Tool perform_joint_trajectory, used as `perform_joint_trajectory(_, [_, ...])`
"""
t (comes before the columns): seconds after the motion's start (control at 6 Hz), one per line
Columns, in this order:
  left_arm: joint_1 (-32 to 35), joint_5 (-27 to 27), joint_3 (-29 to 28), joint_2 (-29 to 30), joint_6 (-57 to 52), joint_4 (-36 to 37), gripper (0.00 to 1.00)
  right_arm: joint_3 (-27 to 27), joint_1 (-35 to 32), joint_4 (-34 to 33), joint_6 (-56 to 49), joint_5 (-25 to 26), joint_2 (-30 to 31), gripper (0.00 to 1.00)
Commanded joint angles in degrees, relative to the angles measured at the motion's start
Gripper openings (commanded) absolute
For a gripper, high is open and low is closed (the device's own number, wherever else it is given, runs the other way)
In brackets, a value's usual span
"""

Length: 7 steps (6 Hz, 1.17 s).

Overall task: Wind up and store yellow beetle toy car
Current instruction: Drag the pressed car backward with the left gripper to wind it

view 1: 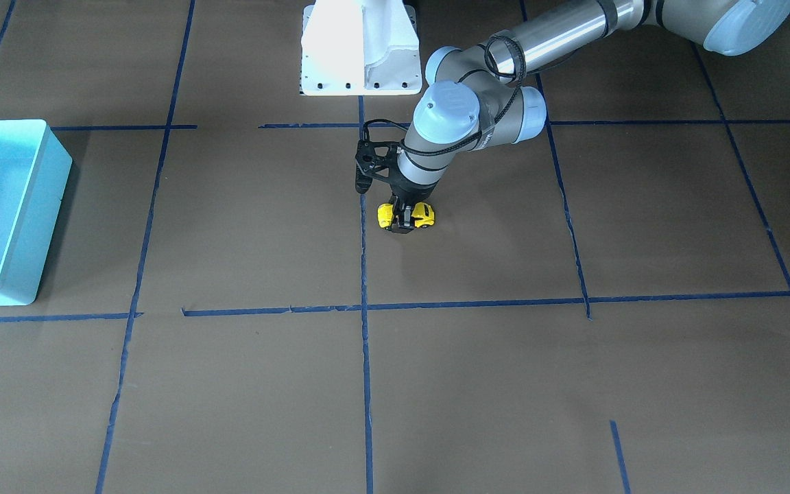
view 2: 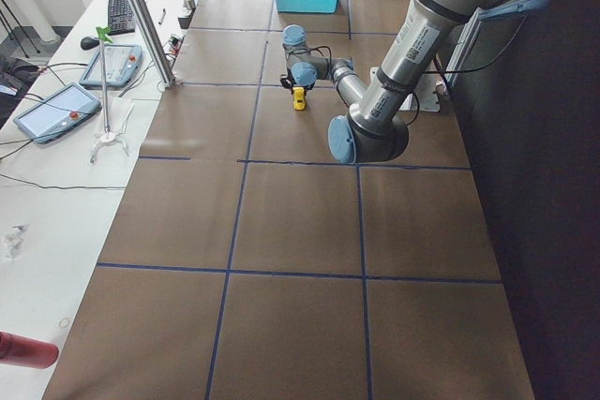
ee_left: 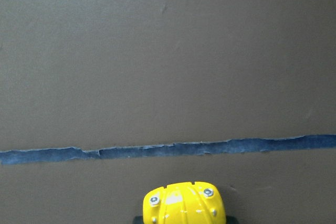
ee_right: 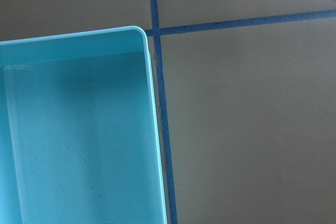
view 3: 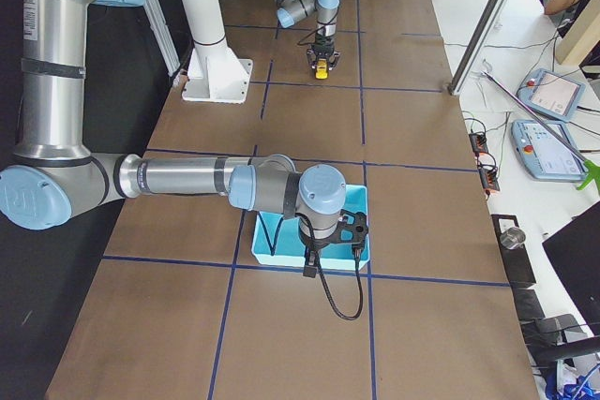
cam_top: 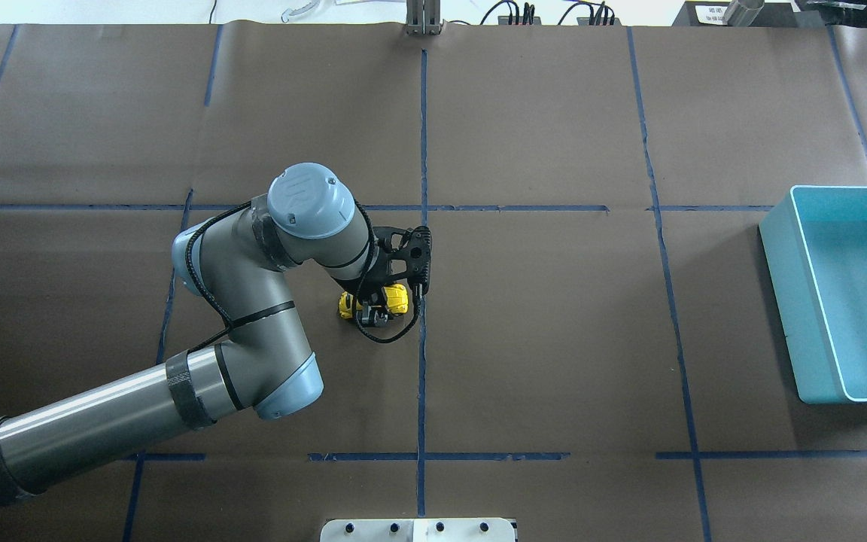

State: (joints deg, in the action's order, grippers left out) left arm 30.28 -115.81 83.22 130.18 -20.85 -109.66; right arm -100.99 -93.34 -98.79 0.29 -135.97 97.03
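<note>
Overhead exterior view: the left tool is down on the car, pinching its middle. The car lies left-to-right in the frame. The bin sits far right.

The small rounded toy car is bright yellow, its windows dark. The rectangular plastic bin to the right is pale turquoise. The paper table cover is dull brown, gridded with blue tape lines. The left arm is grey, capped pale blue; its left gripper is black.
</note>
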Motion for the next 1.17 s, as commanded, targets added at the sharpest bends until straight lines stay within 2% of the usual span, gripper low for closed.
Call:
perform_joint_trajectory(0.0, [0.31,-0.03,1.33,-1.94,-1.72,-0.02,0.08,0.0,0.0,0.0,0.07,0.0,0.0,1.0])
perform_joint_trajectory(1.0, [1.72,-2.22,4.49,-6.52,-4.19,-0.02,0.08,0.09,0.0,0.0,0.07,0.0,0.0,1.0])
